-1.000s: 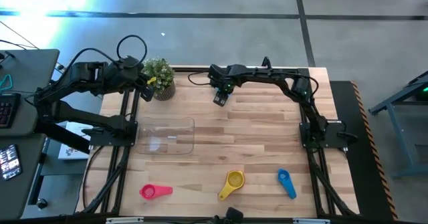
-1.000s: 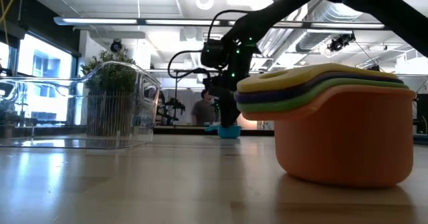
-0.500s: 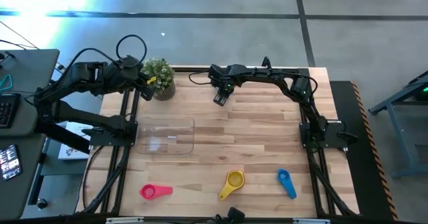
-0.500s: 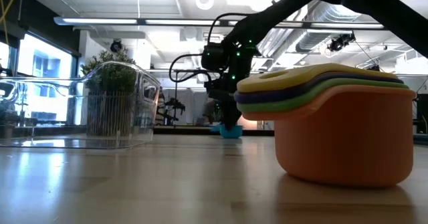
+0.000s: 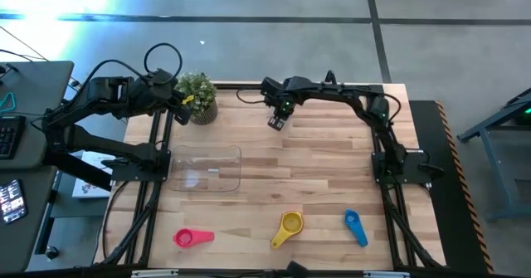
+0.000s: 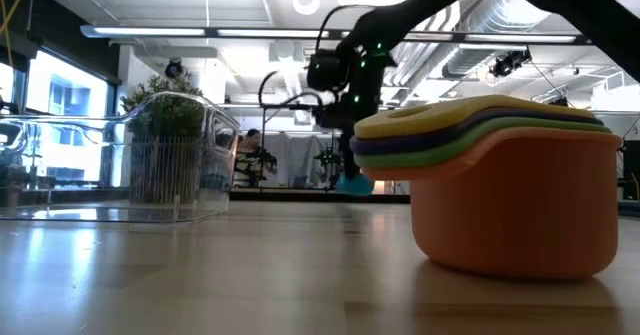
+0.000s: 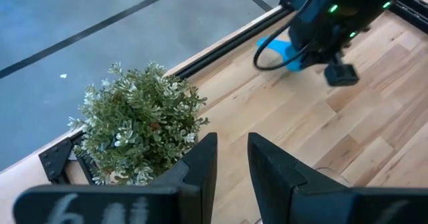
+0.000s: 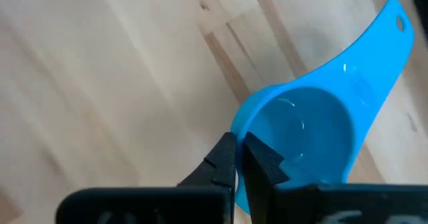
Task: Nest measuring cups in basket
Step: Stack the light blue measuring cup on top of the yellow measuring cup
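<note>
A light blue measuring cup (image 8: 304, 127) hangs just above the far middle of the table, with my right gripper (image 8: 239, 149) shut on it; the low view shows this cup (image 6: 352, 183) off the wood. The clear basket (image 5: 205, 168) rests on its flat bottom at the left. A nested stack of cups (image 6: 510, 200), yellow on top (image 5: 290, 226), sits near the front edge between a red-pink cup (image 5: 192, 237) and a blue cup (image 5: 355, 226). My left gripper (image 7: 231, 158) waits open beside the potted plant (image 7: 144, 127). My right gripper pinches the light blue cup's bowl wall at the rim (image 8: 249, 117), on the side opposite the handle (image 8: 388, 33). One finger is inside the bowl and one outside. The fingers come from above, pointing down. The cup hangs about level, clear of the table.
The potted plant (image 5: 197, 95) stands at the far left corner, just beyond the basket. Bare wood lies between the basket and my right arm (image 5: 332, 91). The room beyond the table shows in the low view.
My right gripper has shut on the light blue cup's rim and gone up and slightly toward the table's right edge. The cup, which stood on the table, is now lifted clear of it.
</note>
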